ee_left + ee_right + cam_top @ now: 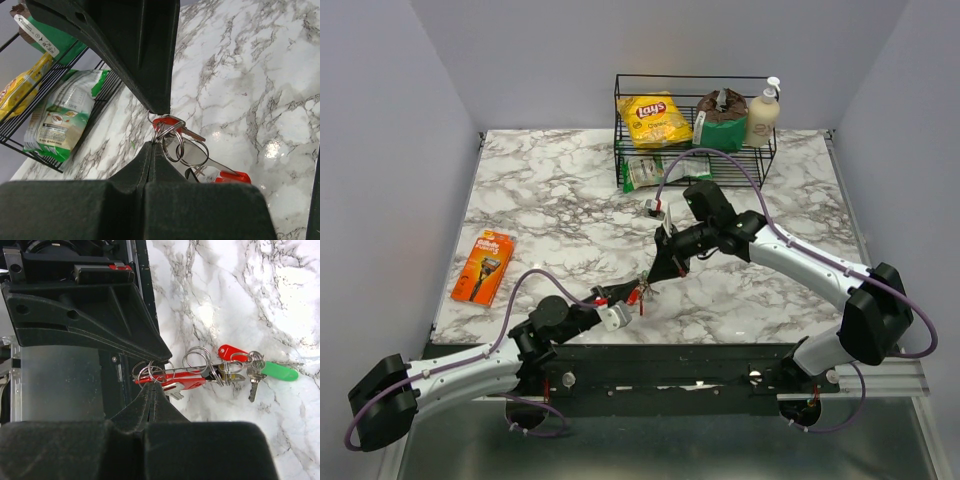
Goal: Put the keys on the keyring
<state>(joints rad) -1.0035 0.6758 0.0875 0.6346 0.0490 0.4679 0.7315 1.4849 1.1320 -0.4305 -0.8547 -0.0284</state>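
Directly at right gripper (150, 388) tip, keyring (148, 373), keys (255, 376) just beyond.

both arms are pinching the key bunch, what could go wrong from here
Both the left gripper and right gripper pinch thin rings of the keyring by fingertips alone; a tug apart could slip one free. The keys sit at the far end, gripped by neither, and might snag.
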